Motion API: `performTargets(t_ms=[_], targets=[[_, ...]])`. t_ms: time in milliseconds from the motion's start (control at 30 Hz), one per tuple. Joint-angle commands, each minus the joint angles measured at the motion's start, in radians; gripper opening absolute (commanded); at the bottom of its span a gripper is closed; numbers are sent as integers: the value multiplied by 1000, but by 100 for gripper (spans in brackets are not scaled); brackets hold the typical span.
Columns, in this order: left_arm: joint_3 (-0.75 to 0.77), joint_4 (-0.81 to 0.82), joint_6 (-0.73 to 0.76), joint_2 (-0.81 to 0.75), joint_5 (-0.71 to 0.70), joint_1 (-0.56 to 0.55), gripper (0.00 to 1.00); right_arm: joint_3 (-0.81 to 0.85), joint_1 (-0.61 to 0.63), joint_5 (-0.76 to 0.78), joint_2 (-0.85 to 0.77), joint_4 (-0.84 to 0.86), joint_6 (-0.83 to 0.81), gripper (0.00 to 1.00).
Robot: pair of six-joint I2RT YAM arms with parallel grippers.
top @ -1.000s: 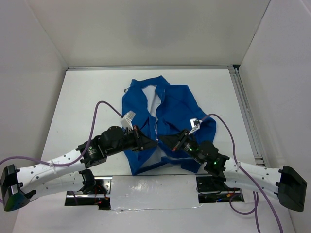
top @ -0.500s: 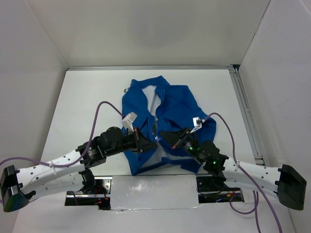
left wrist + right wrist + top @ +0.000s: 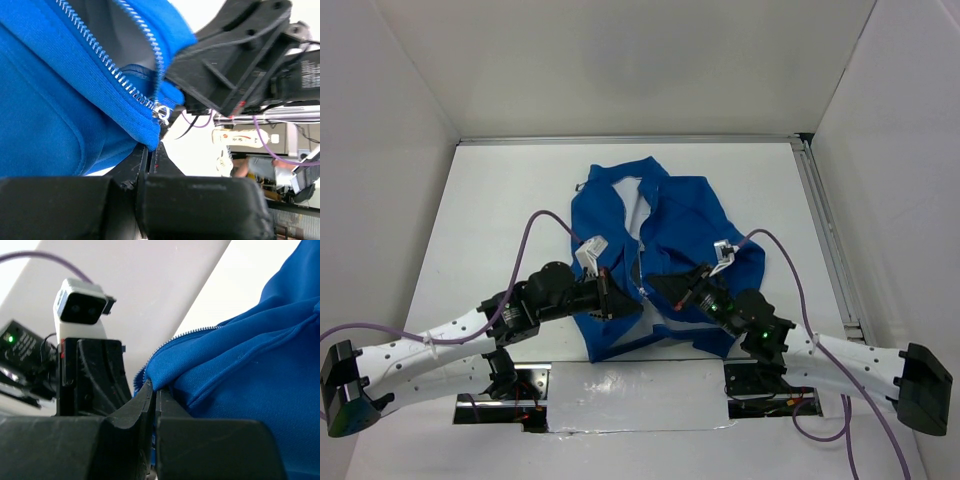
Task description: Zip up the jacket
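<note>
White worktop (image 3: 490,200) carries the jacket (image 3: 690,215) at its middle, where my left hand (image 3: 623,297) and right hand (image 3: 657,285) each pinch shut on a near hem edge, to steady the bottom of the zipper (image 3: 131,92), I judge, for closing.

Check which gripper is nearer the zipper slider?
Left. The left gripper pinches the jacket hem directly under the zipper slider; the right gripper pinches the opposite front edge, just beside it.

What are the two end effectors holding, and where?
The jacket: left end effector pinches one front panel's bottom corner by the zipper, right end effector the other's.
</note>
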Motion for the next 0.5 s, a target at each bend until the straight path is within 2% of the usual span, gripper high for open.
performTargets(t_ms=[0, 33, 100, 133, 233, 467], targets=[[50, -92, 19, 9, 76, -20, 1, 83, -13, -35, -54, -14, -55, 0], [59, -105, 16, 6, 63, -20, 22, 85, -13, -73, -62, -65, -62, 0], [59, -92, 16, -1, 68, -22, 42, 82, -15, -101, -91, -106, -58, 0], [52, -77, 6, -7, 76, -22, 60, 65, -15, -120, -98, -117, -55, 0], [36, -55, -14, -25, 83, -20, 78, 39, -13, -120, -138, -128, -42, 0], [-28, 14, -74, -94, 30, -20, 92, -9, -13, -160, -141, -87, -4, 0]])
